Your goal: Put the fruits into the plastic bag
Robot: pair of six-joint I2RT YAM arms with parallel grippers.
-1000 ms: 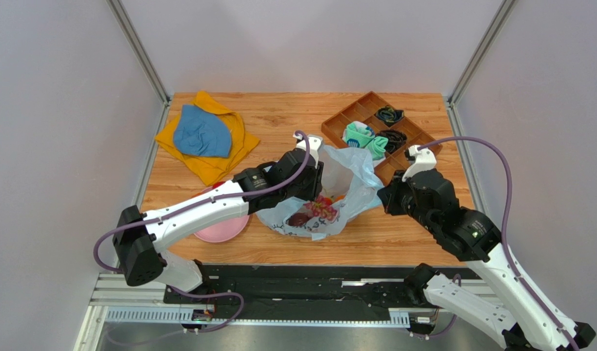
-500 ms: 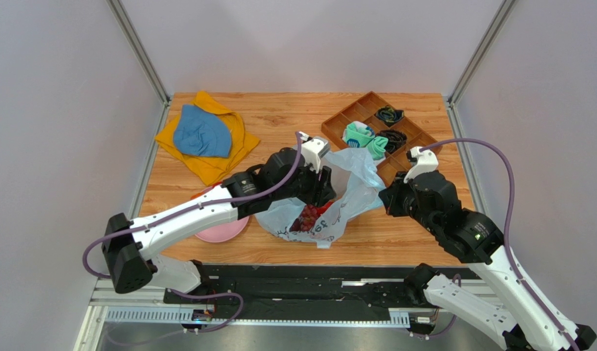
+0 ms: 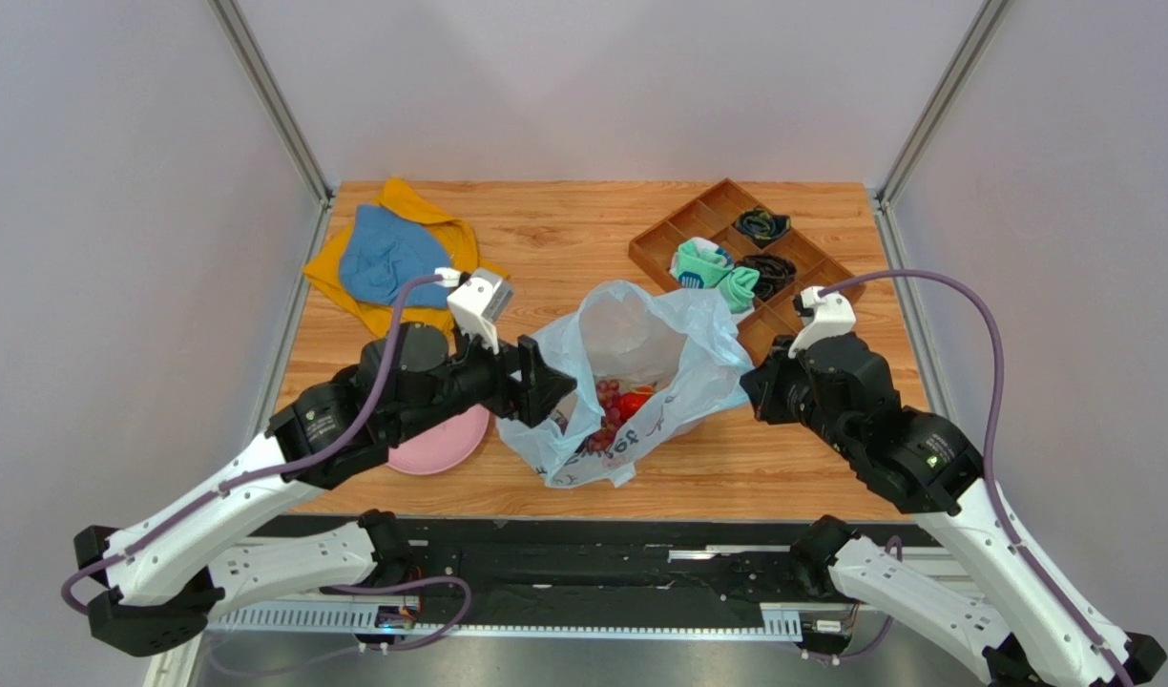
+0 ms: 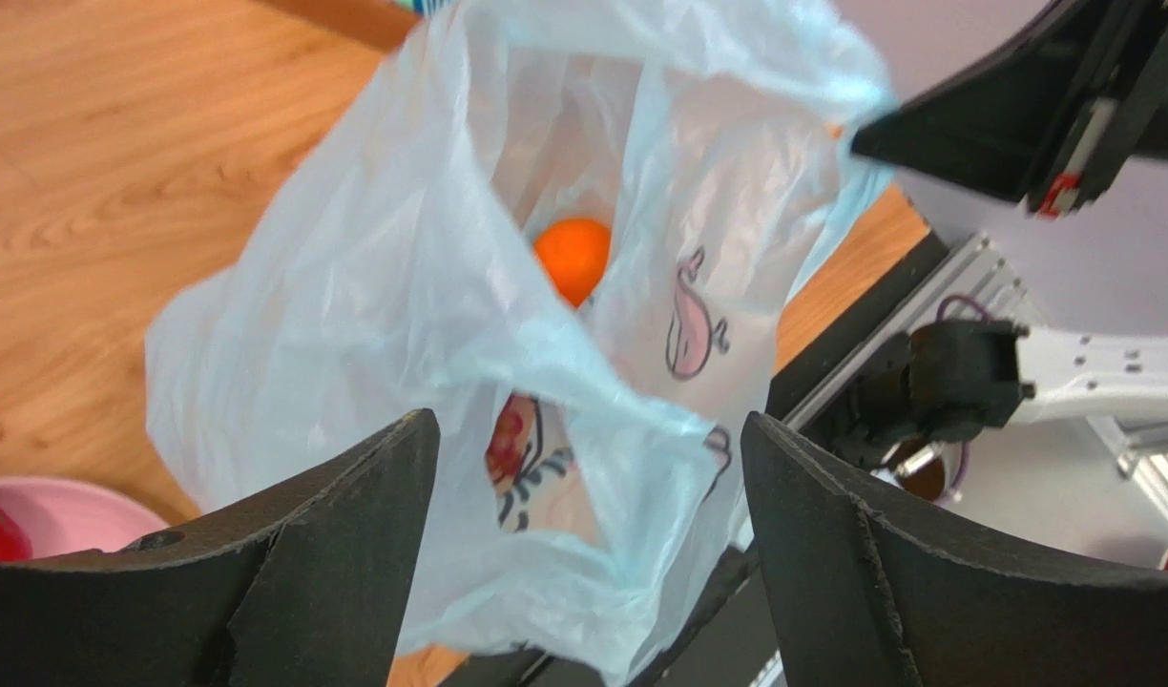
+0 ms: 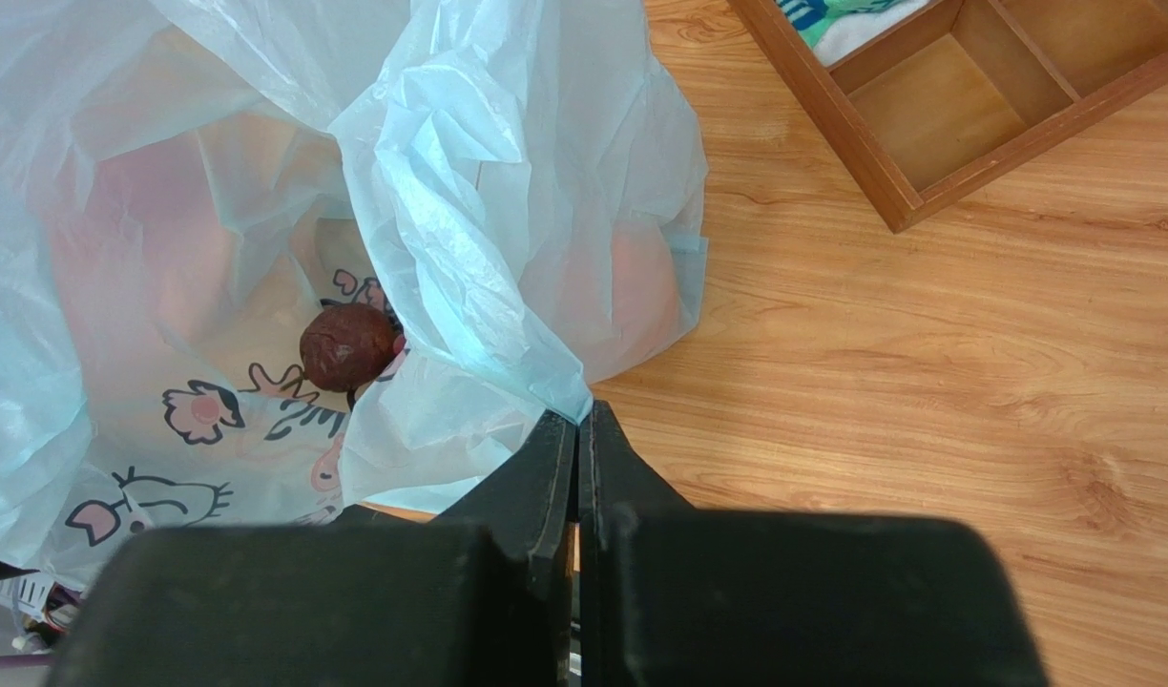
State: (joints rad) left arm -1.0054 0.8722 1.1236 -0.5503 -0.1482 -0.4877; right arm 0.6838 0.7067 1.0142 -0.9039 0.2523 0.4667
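While left gripper wide, right gripper tight on one plastic bag, one orange, one plum inside.

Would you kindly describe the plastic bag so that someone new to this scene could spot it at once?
On the wooden table, look at the middle of the near edge. The plastic bag stands there with its mouth open. Unlike the opaque blue cloth at the far left, it is pale, see-through and crinkly, with cartoon prints and fruit inside.

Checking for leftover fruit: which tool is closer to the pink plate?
Left. The left tool hangs open beside the plate; the right tool pinches the bag, farther off.
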